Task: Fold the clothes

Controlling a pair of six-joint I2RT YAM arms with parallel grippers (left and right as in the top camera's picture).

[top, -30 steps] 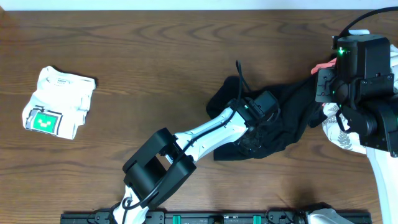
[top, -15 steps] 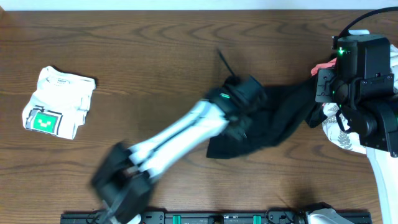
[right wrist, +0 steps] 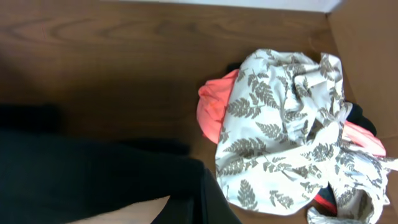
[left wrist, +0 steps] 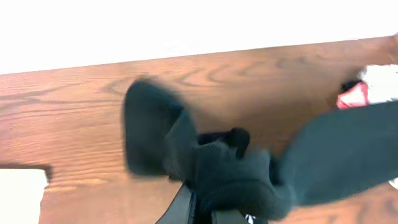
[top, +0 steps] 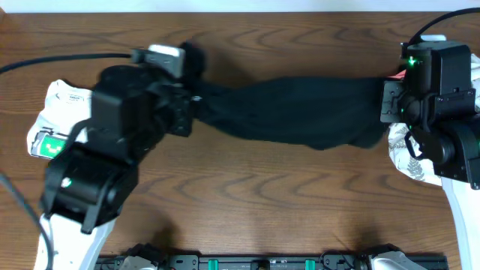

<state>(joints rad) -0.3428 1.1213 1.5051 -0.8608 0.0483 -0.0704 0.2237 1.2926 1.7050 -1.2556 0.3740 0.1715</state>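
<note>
Brown wood counter (top: 247, 210), bare under the work. Swept far out from the leaf-print pile (top: 411, 163) within the last second: left hand (top: 193, 101), clamped on a bunch of the black garment (top: 300, 112). Pinched shut on the opposite end, just beside that pile: right hand (top: 385, 103). Pulled from a crumpled heap into one long band leading away from the pile. Probably ready for laying flat and a first fold.

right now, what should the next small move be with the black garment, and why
The black garment is stretched between the left end effector and the right end effector, each shut on an end. I'd probably lower both together so it lies flat on the table.
</note>
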